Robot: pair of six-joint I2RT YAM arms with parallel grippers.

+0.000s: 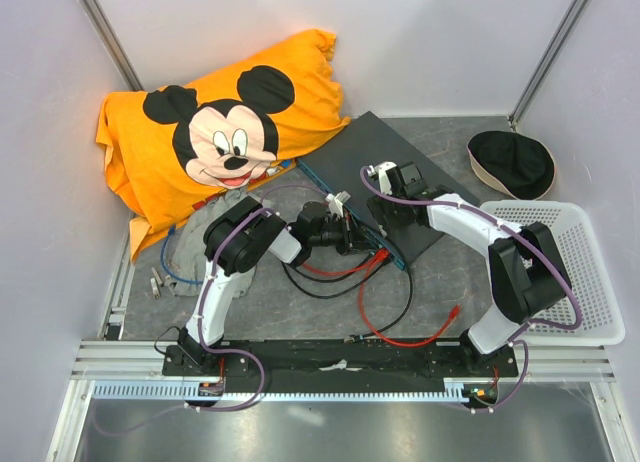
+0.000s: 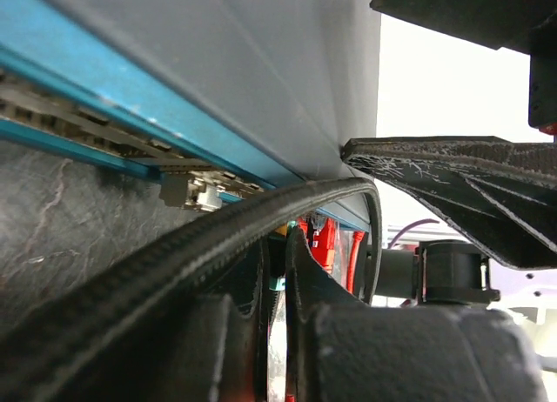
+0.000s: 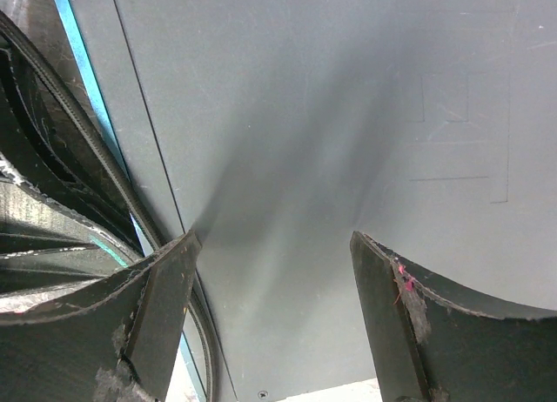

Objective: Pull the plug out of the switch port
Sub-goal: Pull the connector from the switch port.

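Top view, table centre: switch (image 1: 365, 142) lying flat, long axis running diagonally from far left to near right, teal port face (image 2: 78, 71) along its near-left edge. Drawn up against that face: left gripper (image 2: 277, 250), jaws closed to a sliver, black cable (image 2: 174, 254) draped across its fingers. Impossible to tell whether pinched or merely lying there. Just off the fingertips, up and to the left in the wrist view: pale plug (image 2: 191, 193) seated in the port row. Red plugs (image 2: 324, 244) glimpsed through the gap beyond.

Over the switch's top plate — right gripper (image 3: 271, 245), jaws spread wide, holding nothing, apparently placed to steady the box. Left arm thus the nearer to the ports. Judged line of withdrawal: straight out from the teal face, square to the switch's long axis, toward the near left.

No legible lettering on the switch — faint rectangular outlines only on its top plate. Beyond its far-left corner: orange pillow (image 1: 220, 132) printed with a cartoon mouse face, no words.
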